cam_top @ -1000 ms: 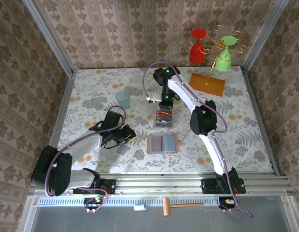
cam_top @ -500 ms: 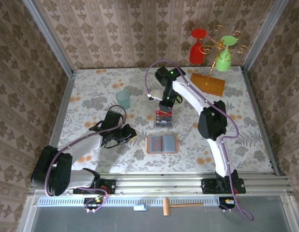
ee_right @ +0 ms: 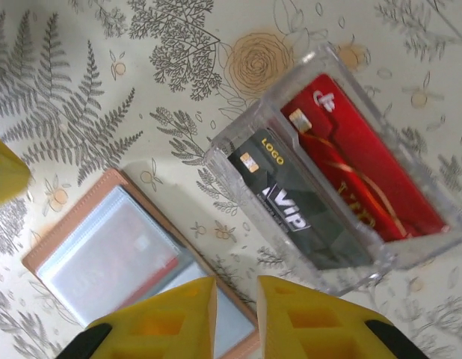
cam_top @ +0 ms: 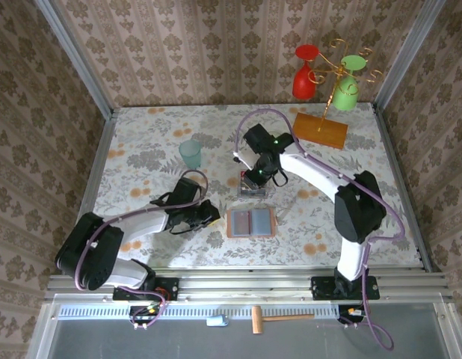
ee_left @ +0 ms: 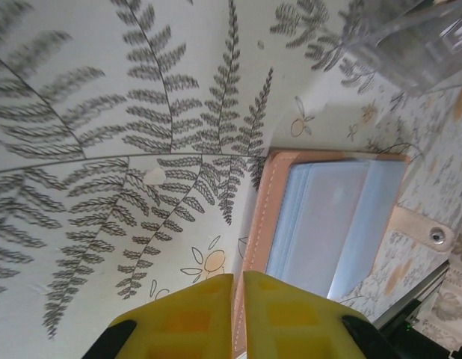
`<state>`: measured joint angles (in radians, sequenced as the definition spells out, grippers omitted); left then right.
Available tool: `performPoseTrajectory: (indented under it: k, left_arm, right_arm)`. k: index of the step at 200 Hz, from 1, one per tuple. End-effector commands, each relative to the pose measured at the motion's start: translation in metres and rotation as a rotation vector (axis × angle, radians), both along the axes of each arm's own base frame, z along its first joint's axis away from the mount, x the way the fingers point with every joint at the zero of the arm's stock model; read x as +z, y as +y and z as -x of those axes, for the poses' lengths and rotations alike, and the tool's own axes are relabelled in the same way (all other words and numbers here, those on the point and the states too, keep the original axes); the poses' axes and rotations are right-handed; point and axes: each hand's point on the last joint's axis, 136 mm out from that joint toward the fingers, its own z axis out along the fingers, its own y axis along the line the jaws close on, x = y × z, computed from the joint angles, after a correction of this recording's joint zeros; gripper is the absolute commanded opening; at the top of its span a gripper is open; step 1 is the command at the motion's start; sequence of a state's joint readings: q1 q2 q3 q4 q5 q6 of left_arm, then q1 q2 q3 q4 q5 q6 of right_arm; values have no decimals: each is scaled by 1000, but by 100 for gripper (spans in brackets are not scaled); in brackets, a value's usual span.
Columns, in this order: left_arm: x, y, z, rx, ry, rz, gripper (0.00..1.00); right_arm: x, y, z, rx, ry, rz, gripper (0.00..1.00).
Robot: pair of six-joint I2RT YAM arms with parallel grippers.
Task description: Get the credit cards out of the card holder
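card holder (cam_top: 251, 222): salmon-pink, open flat, grey-blue pockets up | credit cards (ee_right: 358, 168): red, black, flat in clear tray (ee_right: 257, 116)

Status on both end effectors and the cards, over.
Left end effector shut beside card holder. Right end effector slightly open, empty. Two credit cards in clear tray. Holder unobstructed.
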<state>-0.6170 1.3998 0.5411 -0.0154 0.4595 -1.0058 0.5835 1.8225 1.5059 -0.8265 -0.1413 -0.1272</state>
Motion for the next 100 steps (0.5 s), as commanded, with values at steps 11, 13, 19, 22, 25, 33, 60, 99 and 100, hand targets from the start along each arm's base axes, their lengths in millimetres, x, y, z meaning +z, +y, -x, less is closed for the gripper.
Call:
performPoseTrajectory:
  k: [11, 13, 19, 22, 25, 33, 60, 99, 100]
  left_arm:
    - [2, -16, -2, -14, -4, 34, 12]
    - [1, -17, -2, -15, -3, 33, 12]
    - [0, -18, 0, -19, 1, 33, 12]
    - [0, -19, 0, -22, 0, 34, 12]
    - [-1, -20, 0, -25, 2, 33, 11]
    - [-2, -21, 1, -27, 5, 31, 11]
    - [-5, -24, 4, -30, 10, 27, 10]
    - [-7, -27, 6, -39, 18, 30, 9]
    - [-7, -27, 6, -39, 18, 30, 8]
  right_arm:
    - [7, 4, -1, -288, -1, -164, 19]
    - [7, 4, 0, -299, 3, -172, 19]
    - [5, 4, 3, -327, 18, -198, 18]
    - [5, 4, 5, -340, 24, -210, 18]
    - [4, 5, 7, -352, 33, -223, 17]
    - [2, 6, 12, -385, 52, -253, 17]
    - [-5, 8, 27, -487, 147, -325, 16]
    - [-24, 12, 50, -554, 307, -343, 13]
    - [-24, 12, 51, -555, 310, -345, 13]
